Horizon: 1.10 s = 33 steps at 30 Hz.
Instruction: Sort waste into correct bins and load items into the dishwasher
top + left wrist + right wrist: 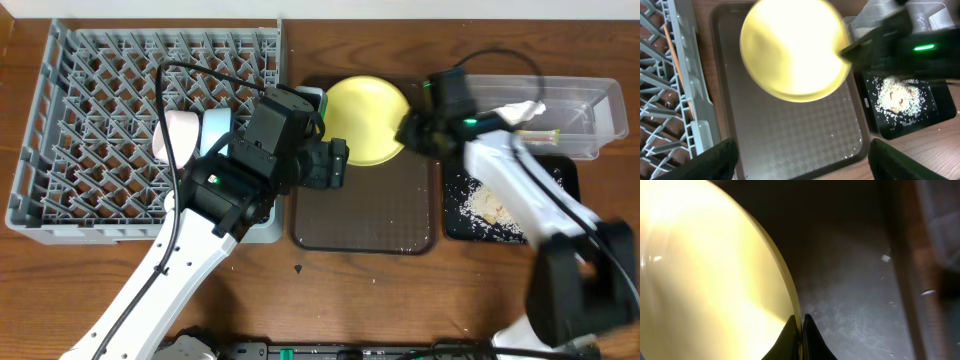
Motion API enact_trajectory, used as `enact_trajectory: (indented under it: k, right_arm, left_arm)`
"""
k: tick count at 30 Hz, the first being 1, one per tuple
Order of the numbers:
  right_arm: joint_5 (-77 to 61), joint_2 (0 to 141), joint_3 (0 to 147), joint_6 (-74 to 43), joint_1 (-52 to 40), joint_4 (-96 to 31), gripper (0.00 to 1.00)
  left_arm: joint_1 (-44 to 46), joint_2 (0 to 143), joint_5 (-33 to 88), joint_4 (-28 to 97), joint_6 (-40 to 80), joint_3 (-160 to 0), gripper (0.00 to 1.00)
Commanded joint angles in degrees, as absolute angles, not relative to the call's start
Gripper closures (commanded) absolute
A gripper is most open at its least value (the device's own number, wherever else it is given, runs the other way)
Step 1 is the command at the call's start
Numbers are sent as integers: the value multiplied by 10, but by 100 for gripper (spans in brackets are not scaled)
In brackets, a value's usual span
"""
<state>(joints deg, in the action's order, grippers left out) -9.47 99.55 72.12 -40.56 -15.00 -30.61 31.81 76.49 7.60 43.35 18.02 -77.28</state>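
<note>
My right gripper (408, 131) is shut on the right rim of the round yellow plate (365, 120) and holds it tilted over the back of the dark-brown tray (365, 215). The right wrist view shows the rim pinched between the fingers (801, 326). My left gripper (338, 165) is open and empty just left of the plate. In its wrist view the plate (795, 50) lies ahead of the spread fingers (800, 160). A white bowl (178, 135) and a light-blue bowl (215, 128) sit in the grey dish rack (90, 120).
The shallow black tray (555, 175) at right holds rice crumbs (490, 203). Behind it, the clear tub (590, 95) holds a crumpled white wrapper (522, 110) and a small packet (545, 133). Part of my left wrist camera shows over the brown tray's back left corner.
</note>
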Motion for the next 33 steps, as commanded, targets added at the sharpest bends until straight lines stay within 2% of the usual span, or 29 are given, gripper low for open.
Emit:
enact_trajectory:
  k: [1,7,9,13,23,25,27,31,33]
  right_arm:
    - [-148,921,723,-300,-104,-320,99]
    - [-289,852,723,-181,-38,-366,99]
    - [-353,835,723,-140,-20,-385,99]
    - [-414,832,723,-104,-23,-400,99]
    - [-520,832,723,-63,-31,-397,99]
    - [-540,832,723,-55,-31,-396,99]
    - [-571,832,723,-41,-31,-396,99]
    - [-590,832,723,-35,-31,-397,99]
    - [-589,832,723,-35,-31,-398,99]
  left_arm:
    - [317,762,79,434,177,-775,14]
    - [290,761,110,427,249,-775,13]
    - [251,761,236,392,256,-775,13]
    - [221,761,362,346,256,-775,13]
    - [219,764,401,388,238,-775,14]
    - [219,764,400,387,236,-775,28]
    - [219,764,398,387,236,-775,47]
    - [219,764,386,385,236,-775,72]
    - [219,764,375,385,226,-775,91]
